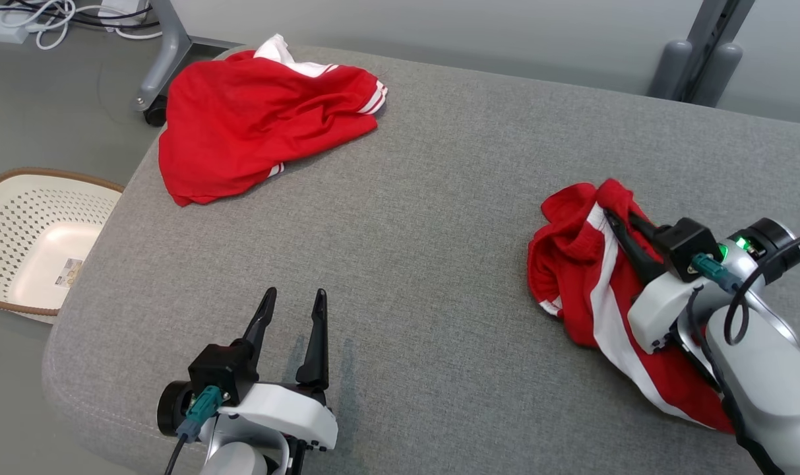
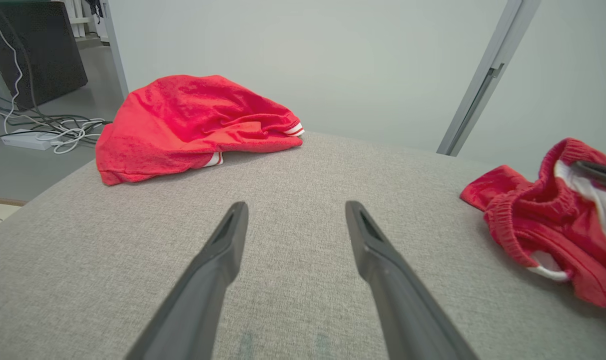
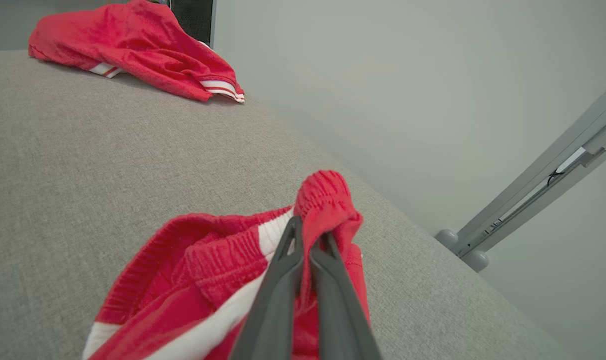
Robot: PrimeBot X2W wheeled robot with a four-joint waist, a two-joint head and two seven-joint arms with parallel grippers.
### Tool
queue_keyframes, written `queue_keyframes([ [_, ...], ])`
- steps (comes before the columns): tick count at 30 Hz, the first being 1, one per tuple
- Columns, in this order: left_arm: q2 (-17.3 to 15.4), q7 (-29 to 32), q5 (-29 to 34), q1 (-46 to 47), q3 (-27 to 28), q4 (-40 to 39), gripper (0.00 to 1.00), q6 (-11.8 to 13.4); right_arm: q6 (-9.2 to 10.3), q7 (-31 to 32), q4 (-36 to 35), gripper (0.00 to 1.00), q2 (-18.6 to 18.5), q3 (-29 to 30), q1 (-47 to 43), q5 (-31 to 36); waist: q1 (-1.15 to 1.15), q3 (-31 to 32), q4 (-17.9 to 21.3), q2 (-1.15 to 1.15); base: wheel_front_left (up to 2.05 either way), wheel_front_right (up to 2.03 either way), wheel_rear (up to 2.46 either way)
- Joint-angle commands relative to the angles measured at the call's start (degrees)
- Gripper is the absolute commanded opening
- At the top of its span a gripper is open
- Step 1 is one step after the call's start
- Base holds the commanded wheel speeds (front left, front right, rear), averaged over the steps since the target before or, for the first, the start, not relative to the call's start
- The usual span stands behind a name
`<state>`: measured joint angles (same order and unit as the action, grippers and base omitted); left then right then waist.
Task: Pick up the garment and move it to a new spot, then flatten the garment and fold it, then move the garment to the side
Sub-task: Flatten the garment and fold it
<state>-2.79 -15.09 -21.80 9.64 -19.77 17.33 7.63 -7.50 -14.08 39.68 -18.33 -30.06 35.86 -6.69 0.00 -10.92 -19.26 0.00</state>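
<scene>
The garment (image 1: 571, 264), red shorts with a white side stripe and an elastic waistband, lies bunched at the right of the grey padded table (image 1: 426, 231). My right gripper (image 1: 620, 218) is shut on a fold of its waistband, and in the right wrist view the red cloth (image 3: 213, 260) rises pinched between the closed fingers of that gripper (image 3: 310, 230). At the near left my left gripper (image 1: 295, 291) stands open and holds nothing, low over bare fabric. From the left wrist the gripper (image 2: 297, 205) points across the table, with the shorts (image 2: 532, 220) off to its right.
A second red garment (image 1: 254, 119) with white trim lies crumpled at the far left corner, partly over the edge. A cream perforated basket (image 1: 17, 224) stands on the floor to the left. Cables (image 1: 43, 20) and a wheeled frame leg (image 1: 159, 72) lie beyond.
</scene>
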Motion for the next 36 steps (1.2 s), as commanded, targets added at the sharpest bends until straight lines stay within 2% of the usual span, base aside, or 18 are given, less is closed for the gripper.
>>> queue_keyframes([
  [1, -0.20, -0.11, -0.31, 0.69, 0.26, -0.18, 1.00, 0.35, 0.02, -0.70, 0.98, 1.00, -0.03, 0.65, 0.88, -0.46, 0.00, 0.13, 0.16, 0.00, 0.00, 0.00, 0.00],
  [7, -0.21, -0.11, 0.35, -0.40, 1.02, 0.06, 1.00, 0.22, 0.02, -1.18, 1.29, 1.00, -0.36, 3.91, -0.74, -1.73, 0.00, 1.26, 2.24, 0.00, 0.00, 0.00, 0.00],
  [14, -0.22, -0.11, 1.00, -0.85, 1.62, 0.30, 1.00, -0.10, 0.02, -1.19, -5.74, 1.00, -1.23, 10.95, -7.02, -2.94, 0.00, 2.28, 5.80, 0.00, 0.00, 0.00, 0.00],
  [19, -0.22, -0.11, 1.56, -1.39, 1.96, 0.38, 1.00, -0.31, 0.02, -1.20, -12.96, 1.00, -0.67, 17.01, -14.92, -2.27, 0.00, 2.99, 8.99, 0.00, 0.00, 0.00, 0.00],
  [22, -0.21, -0.11, 1.75, -1.62, 2.15, 0.42, 1.00, -0.34, 0.02, -1.20, -16.62, 1.00, -0.30, 18.56, -19.71, -1.94, 0.00, 3.23, 10.80, 0.00, 0.00, 0.00, 0.00],
  [28, -0.22, -0.11, 2.05, -1.74, 2.30, 0.62, 1.00, -0.36, 0.02, -1.20, -21.56, 1.00, -1.75, 15.79, -27.80, -3.38, 0.00, 3.59, 13.25, 0.00, 0.00, 0.00, 0.00],
  [36, -0.23, -0.11, 2.36, -1.20, 2.29, 1.00, 1.00, -0.91, 0.02, 1.94, -21.90, 1.00, -4.17, 9.03, -29.77, -6.69, 0.00, 3.55, 13.64, 0.00, 0.00, 0.00, 0.00],
])
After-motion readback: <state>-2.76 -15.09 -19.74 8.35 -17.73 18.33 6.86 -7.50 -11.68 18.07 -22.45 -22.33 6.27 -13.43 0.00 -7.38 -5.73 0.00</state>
